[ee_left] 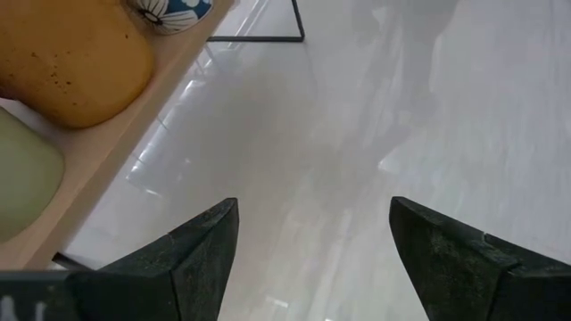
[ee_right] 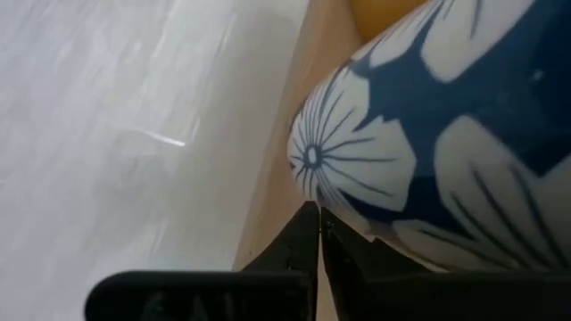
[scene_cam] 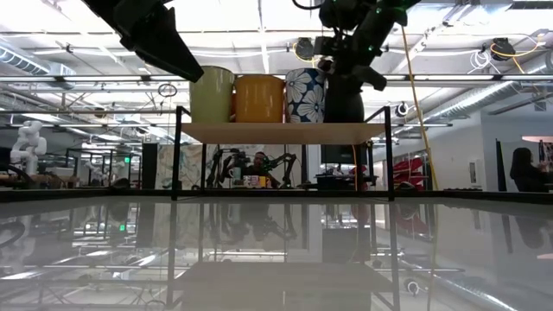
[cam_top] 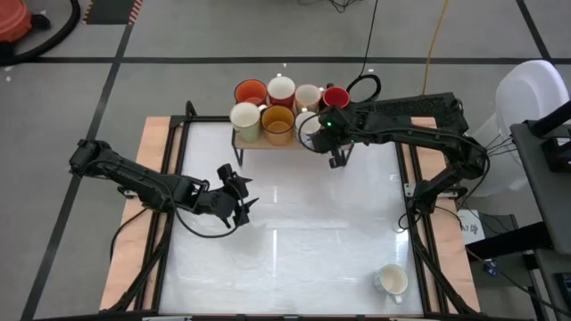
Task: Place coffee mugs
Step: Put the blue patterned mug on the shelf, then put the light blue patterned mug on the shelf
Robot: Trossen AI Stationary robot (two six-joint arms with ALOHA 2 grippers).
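A low wooden shelf (cam_top: 264,143) stands at the table's far edge and carries several coffee mugs. Orange (cam_top: 250,91), white (cam_top: 281,88), cream (cam_top: 308,96) and red (cam_top: 335,96) stand in the back row. Cream (cam_top: 245,118), amber-yellow (cam_top: 277,124) and the blue-flowered mug (scene_cam: 305,95) stand in front. My right gripper (cam_top: 336,157) is at the flowered mug's right side, fingers shut. My left gripper (cam_top: 237,198) hovers open over the table's left middle, touching nothing. A white mug (cam_top: 391,281) rests near the table's near right corner. My right gripper (ee_right: 318,223) has its shut fingertips against the lower wall (ee_right: 357,209) of the blue-flowered mug, close to the shelf board. Nothing shows pinched between the fingers. The mug stands upright on the shelf's right end.
The shelf's black metal frame (scene_cam: 177,155) has thin legs on the table. Black rails (cam_top: 169,205) and wooden boards run along the table's left and right sides. The glossy white tabletop (cam_top: 303,223) lies between the arms. In the left wrist view the shelf edge (ee_left: 134,134) is off to the left.
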